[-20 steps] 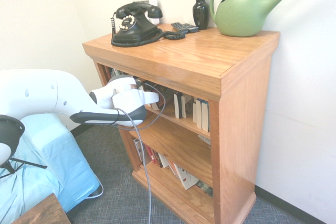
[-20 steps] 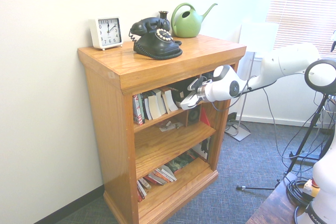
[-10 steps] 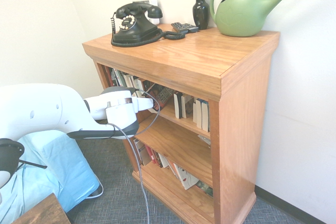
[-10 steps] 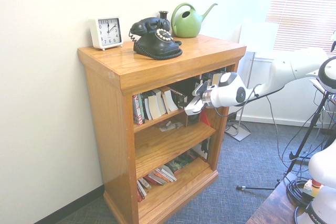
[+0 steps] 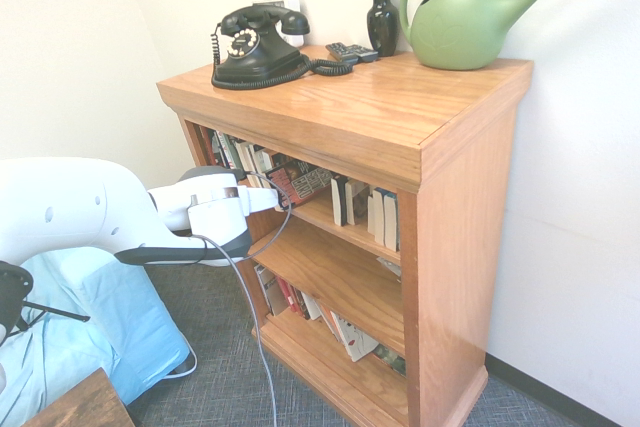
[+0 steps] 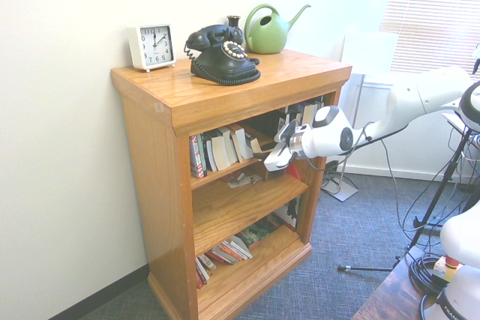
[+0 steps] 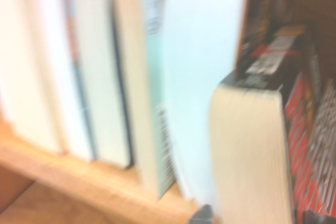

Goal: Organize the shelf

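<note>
Since the earlier frame the arm has drawn back out of the shelf (image 5: 420, 137), leaving a red-and-black book (image 5: 300, 185) leaning among the top tier's books. Its pincer (image 6: 276, 154) sits just at that tier's front edge; it stands a little under half open, but whether it holds the book I cannot tell. That book lies straight ahead, long axis tilted.

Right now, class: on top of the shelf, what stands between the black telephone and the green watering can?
In the first exterior view, a dark vase and a remote control stand between the telephone and the watering can.
</note>
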Controlling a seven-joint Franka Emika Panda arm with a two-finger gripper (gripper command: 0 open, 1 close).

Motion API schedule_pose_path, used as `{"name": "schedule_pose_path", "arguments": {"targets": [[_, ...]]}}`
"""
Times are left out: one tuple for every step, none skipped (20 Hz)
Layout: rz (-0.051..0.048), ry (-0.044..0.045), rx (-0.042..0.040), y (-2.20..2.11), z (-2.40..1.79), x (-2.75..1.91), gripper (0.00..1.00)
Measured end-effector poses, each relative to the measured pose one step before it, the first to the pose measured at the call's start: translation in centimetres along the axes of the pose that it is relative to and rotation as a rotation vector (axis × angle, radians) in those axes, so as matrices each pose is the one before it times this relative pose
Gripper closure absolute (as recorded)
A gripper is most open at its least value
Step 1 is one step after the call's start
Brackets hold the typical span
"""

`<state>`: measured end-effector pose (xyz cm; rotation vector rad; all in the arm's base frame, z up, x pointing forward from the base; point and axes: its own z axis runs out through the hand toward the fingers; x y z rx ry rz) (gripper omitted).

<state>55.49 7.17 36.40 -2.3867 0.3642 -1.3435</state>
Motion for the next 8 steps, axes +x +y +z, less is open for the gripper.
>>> {"name": "schedule_pose_path", "arguments": {"targets": [[-0.00426, 0.00179, 0.0017, -0.003, -0.645, -0.001, 0.0], [-0.00339, 0.00252, -0.00105, 0.123, -0.73, -0.022, 0.0], [-0.00188, 0.00189, -0.00428, 0.282, -0.731, -0.08, 0.0], [-0.00269, -0.00054, -0.00427, 0.315, -0.705, -0.205, 0.0], [-0.00262, -0.00221, -0.00439, 0.318, -0.689, -0.334, 0.0], [-0.00422, -0.00319, -0.00534, 0.289, -0.718, -0.45, 0.0], [-0.0069, -0.00342, -0.00598, 0.219, -0.712, -0.566, 0.0], [-0.00821, -0.00089, -0.00759, 0.223, -0.651, -0.597, 0.0]]}}
